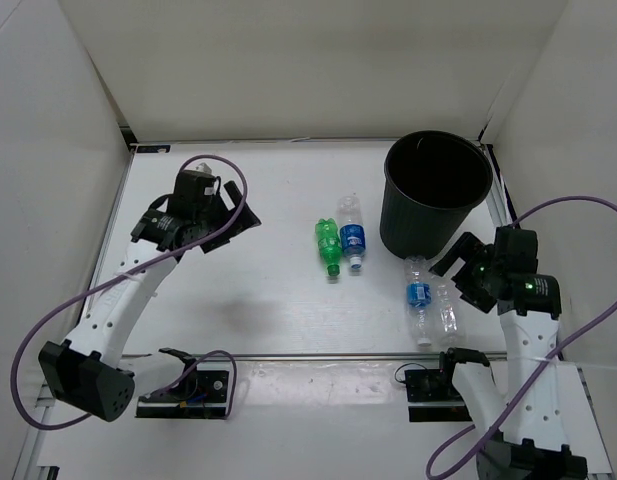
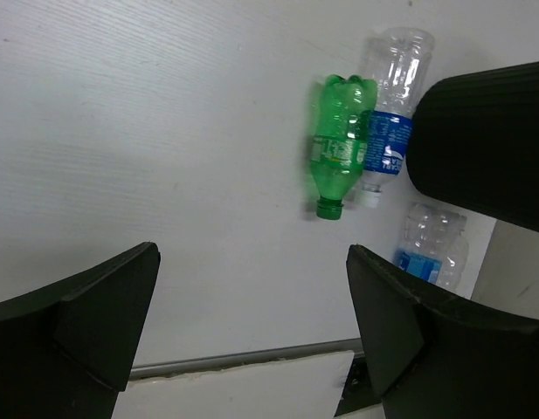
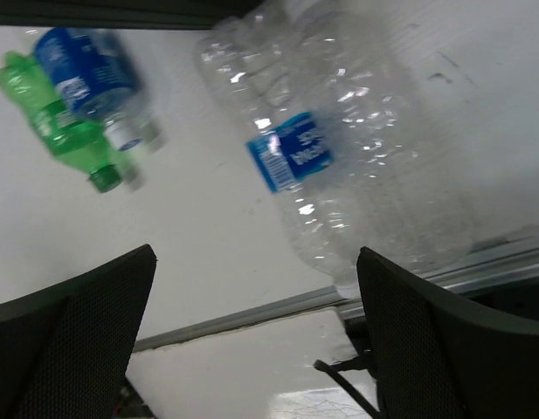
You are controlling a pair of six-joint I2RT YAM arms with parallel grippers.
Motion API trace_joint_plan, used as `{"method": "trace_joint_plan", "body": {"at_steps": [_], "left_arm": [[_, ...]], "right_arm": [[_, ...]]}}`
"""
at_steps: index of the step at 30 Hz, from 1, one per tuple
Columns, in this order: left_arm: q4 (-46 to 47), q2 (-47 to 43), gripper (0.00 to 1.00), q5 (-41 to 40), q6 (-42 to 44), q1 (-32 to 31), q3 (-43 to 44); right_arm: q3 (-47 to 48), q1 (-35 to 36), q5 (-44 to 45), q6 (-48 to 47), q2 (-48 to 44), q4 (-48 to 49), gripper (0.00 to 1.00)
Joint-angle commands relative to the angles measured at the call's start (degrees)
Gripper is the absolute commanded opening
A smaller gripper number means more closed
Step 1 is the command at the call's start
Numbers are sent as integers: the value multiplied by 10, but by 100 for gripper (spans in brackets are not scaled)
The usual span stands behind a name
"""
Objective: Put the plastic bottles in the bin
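Top view: tall round black plastic bin (image 1: 428, 225) upright at tabletop's far right corner, all bottles outside it. Green plastic bottle (image 1: 329, 245) touches clear blue-labelled bottle (image 1: 353, 235) mid-tabletop. Pair of clear plastic bottles (image 1: 419, 295) lies near right edge. Left gripper (image 1: 236, 214) and right gripper (image 1: 456, 268) spread apart, holding nothing. Left wrist: label print too small to read. Right wrist: blue label blurred, unreadable.

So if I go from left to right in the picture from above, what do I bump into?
left gripper → green bottle → clear bottle right beside it → black bin
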Motion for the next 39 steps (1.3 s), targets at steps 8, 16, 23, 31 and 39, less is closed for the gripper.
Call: {"method": "trace_joint_plan", "body": {"at_steps": [8,16,23,31,39], "left_arm": [[-23,-44,100,47,50,-5,-15],[-23,-84,100,41,50,-5,-84],[-30,-97,100,41,56,-5,-115],[-35,-97,100,41,61,-5,-120],[-35,-68,100,41,66,-5,-115]], "right_arm": [[-36,5,103,24,95,32,99],[-30,5,97,-6,161,85,99],[-70,5,105,-6,209,106,99],[-82,0,135,5,252,112,93],[-82,-6,154,5,316,118,77]]}}
